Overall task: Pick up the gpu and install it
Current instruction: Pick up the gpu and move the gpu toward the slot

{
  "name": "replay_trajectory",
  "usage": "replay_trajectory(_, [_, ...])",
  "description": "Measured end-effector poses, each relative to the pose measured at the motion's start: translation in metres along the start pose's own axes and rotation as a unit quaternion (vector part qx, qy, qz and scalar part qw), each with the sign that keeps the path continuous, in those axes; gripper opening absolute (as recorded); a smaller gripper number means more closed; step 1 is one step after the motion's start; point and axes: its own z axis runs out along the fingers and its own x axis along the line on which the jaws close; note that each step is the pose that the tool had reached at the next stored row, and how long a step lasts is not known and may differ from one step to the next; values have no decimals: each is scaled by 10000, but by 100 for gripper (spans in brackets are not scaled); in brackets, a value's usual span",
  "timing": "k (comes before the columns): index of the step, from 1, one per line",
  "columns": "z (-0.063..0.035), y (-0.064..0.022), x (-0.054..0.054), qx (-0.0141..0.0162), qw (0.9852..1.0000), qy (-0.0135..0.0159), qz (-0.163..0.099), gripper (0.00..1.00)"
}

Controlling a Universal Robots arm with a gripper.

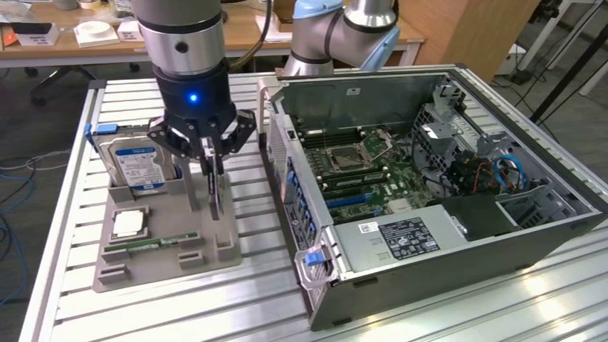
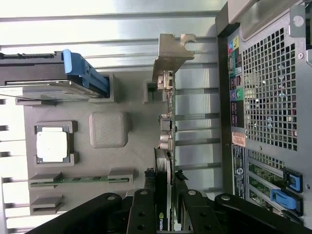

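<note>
While my gripper point(image 1: 213, 151) hangs over the grey tray point(image 1: 152, 260), its jaws clamp the upright gpu point(image 2: 166, 122) between them.

The gpu point(image 2: 167, 122) is clasped on edge by the gripper point(image 2: 165, 181) over the gray holder point(image 2: 134, 158). A processor point(image 2: 52, 146) and a hard drive point(image 2: 39, 78) are seated in that holder.

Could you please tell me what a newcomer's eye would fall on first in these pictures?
First comes the gripper, closed on the gpu, which stands on edge at the grey tray on the exterior view's left. Next is the open computer case on the right, its motherboard exposed. A hard drive with a blue-white label also stands in the tray.
</note>
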Motion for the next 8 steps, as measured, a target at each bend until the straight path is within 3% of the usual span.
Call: replay_trajectory(8, [-47,2,-2,0,10000,-1,0,26])
